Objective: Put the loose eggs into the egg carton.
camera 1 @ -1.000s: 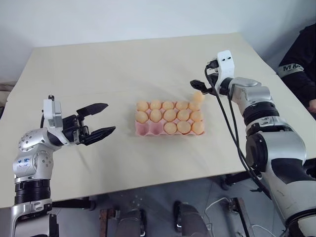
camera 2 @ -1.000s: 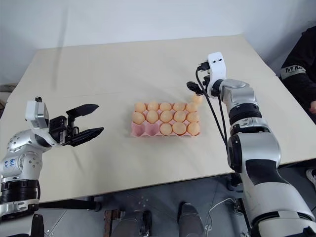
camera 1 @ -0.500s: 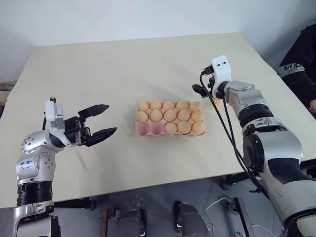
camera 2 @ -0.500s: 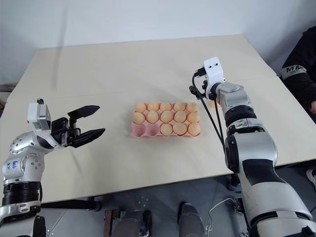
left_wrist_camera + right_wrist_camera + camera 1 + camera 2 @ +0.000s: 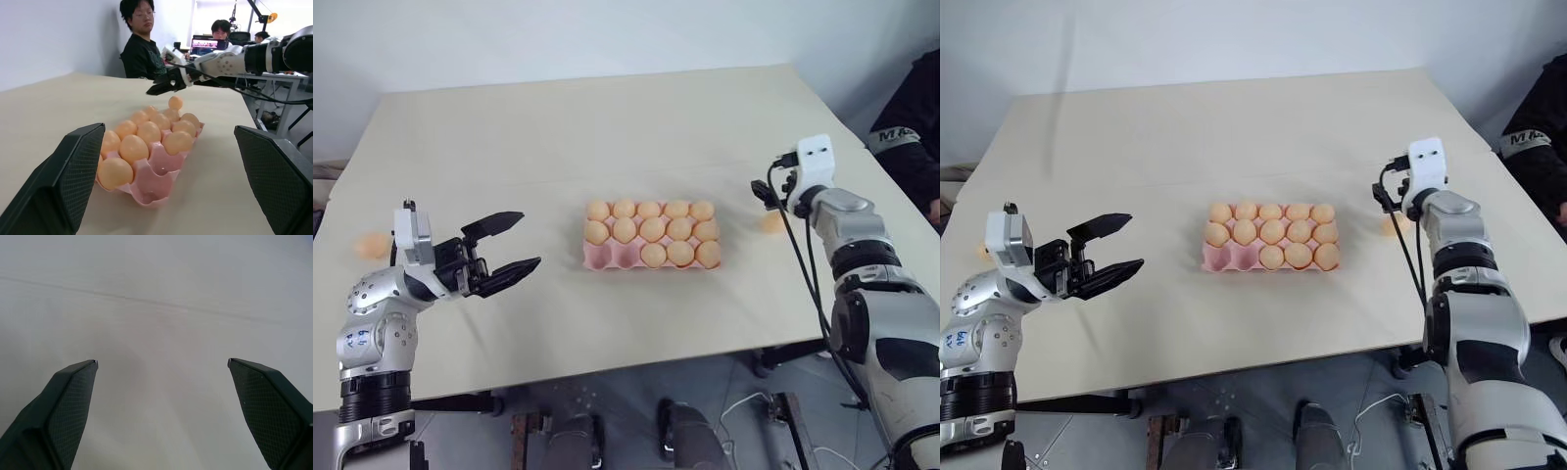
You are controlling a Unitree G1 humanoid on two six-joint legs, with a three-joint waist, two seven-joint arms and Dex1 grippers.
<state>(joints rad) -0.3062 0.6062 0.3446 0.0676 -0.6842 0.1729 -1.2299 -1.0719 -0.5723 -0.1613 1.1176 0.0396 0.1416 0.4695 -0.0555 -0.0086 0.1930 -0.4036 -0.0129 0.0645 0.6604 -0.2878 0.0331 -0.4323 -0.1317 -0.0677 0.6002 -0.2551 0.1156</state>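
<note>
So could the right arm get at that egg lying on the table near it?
Probably yes: the egg lies alone on the bare table just by the right gripper, whose jaws stand open.

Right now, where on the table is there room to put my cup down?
The wide far stretch of the table behind the egg carton is bare, and so is the near strip before it. It's busier by the left claw and the right claw, each near a loose egg.
</note>
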